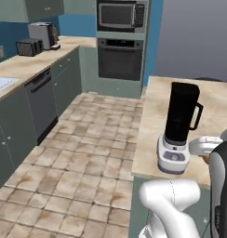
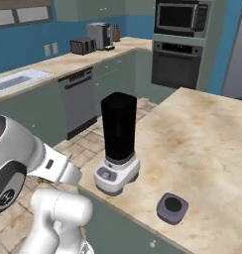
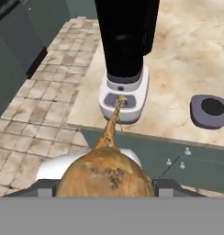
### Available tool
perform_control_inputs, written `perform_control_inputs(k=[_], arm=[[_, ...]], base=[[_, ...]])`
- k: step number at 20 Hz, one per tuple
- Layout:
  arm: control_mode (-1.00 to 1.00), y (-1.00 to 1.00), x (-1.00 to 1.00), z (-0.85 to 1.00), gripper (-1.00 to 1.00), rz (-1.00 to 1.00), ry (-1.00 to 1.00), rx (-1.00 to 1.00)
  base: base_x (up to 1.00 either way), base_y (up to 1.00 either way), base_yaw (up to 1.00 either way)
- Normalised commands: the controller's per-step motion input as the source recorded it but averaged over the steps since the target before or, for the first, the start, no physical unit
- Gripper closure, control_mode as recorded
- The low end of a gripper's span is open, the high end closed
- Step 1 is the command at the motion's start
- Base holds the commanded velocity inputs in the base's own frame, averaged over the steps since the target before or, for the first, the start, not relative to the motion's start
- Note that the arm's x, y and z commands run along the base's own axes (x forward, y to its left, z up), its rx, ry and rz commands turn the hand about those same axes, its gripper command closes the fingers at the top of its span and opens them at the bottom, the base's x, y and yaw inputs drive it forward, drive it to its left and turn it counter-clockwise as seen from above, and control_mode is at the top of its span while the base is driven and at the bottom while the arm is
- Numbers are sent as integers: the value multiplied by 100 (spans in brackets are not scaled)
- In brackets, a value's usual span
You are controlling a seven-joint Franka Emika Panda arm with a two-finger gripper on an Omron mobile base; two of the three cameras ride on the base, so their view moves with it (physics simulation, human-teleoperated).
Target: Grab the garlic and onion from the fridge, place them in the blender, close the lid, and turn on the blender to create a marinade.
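A golden-brown onion (image 3: pixel 104 172) with a long dry stem fills the bottom of the hand view, and my gripper (image 3: pixel 107 187) is shut on it. It hangs off the island's near edge, in front of the blender (image 3: pixel 125 55). The blender (image 1: pixel 180 125) (image 2: pixel 118 144) is a black jar on a light-grey base and stands uncovered at the counter's near corner. The dark-grey lid (image 2: pixel 172 208) (image 3: pixel 209 111) lies flat on the counter to the blender's right. The grey fridge (image 1: pixel 194 37) stands beyond the island. The garlic is out of view.
The beige island counter (image 2: pixel 202 134) stretches back and right from the blender. A wall oven (image 1: pixel 120 58) and microwave (image 1: pixel 121 15) stand at the far end. A long counter (image 1: pixel 27 65) with a dishwasher, toaster and coffee machine runs along the left, across the tiled floor (image 1: pixel 87 158).
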Motion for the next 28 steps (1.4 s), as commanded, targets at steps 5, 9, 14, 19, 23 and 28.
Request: perform_control_inputs(k=[5,9,14,19,23,28], arm=[[-100,-1,20,40,100,-13,2,0],[-100,-14,62,100,100,-19,3,0],[-100,-15,48,90,100,-14,1,0],[-100,-28,42,74,100,-1,-2,0],[-100,-8,79,-4,100,0,0,0],[-100,-12,90,-42,100,4,4,0]], base=[[20,9,-33],[0,0,0],[0,0,0],[0,0,0],[0,0,0],[0,0,0]])
